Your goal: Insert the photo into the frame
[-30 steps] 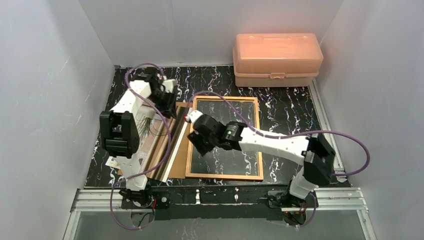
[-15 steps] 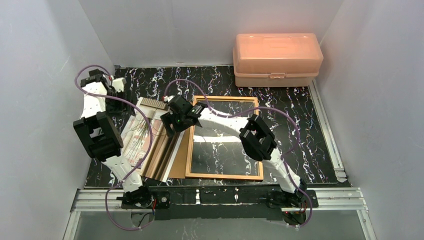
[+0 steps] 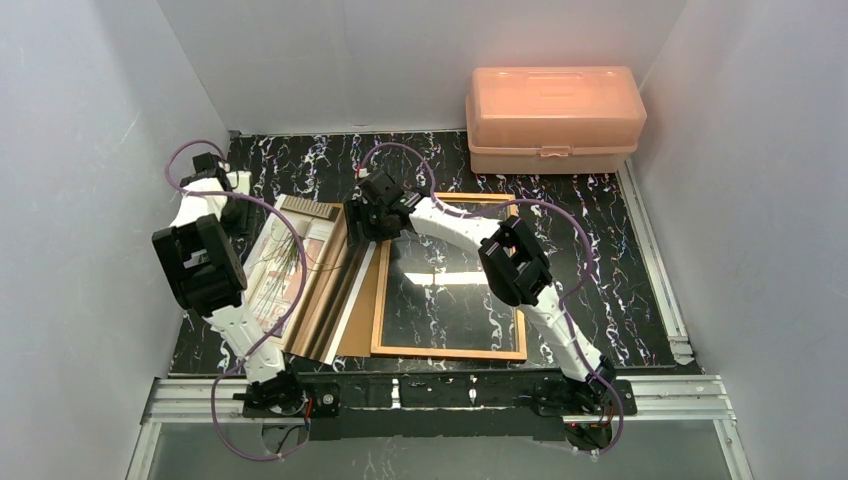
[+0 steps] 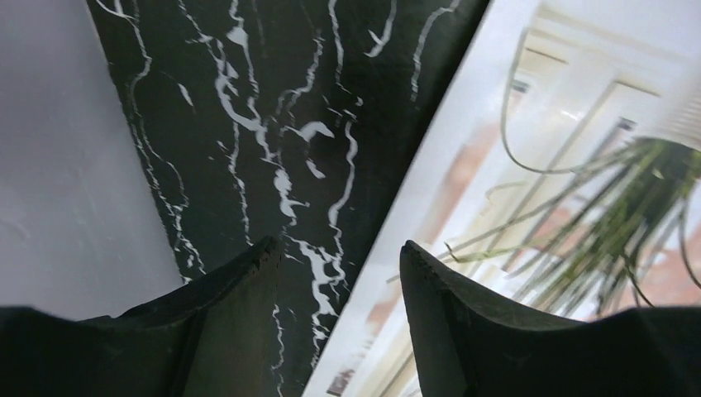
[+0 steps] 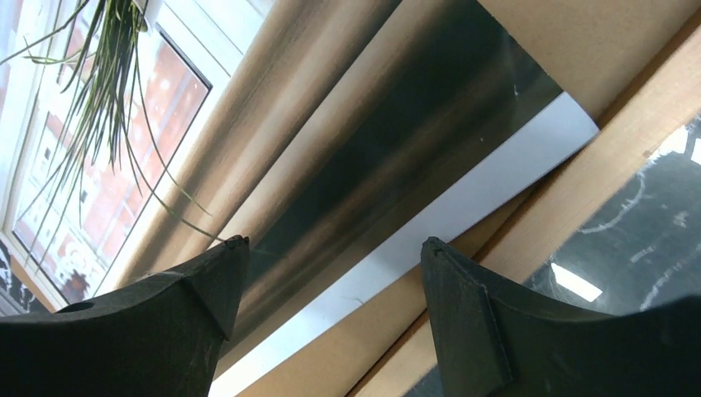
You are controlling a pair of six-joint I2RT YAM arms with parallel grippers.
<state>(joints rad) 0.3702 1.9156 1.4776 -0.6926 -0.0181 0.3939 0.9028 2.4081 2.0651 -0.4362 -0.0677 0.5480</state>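
The photo (image 3: 298, 275), with beige, brown and white bands and dark wispy lines, lies face up left of the frame (image 3: 448, 353), its right side curving up. My left gripper (image 3: 228, 196) is open at the photo's far left corner. In the left wrist view (image 4: 337, 244) one finger is over the black table and the other over the photo (image 4: 579, 124). My right gripper (image 3: 376, 216) is open at the photo's far right corner. In the right wrist view (image 5: 335, 241) it straddles the photo's (image 5: 347, 141) white edge, beside the frame's rail (image 5: 595, 174).
A plain brown backing board (image 3: 357, 325) lies under the photo's right edge and shows in the right wrist view (image 5: 612, 41). A clear pane (image 3: 445, 280) sits inside the frame. A pink plastic box (image 3: 553, 118) stands at the back right. White walls enclose the table.
The left gripper has swung from over the photo out to its far left corner. The right arm has reached from the frame's left rail to the photo's far right corner.
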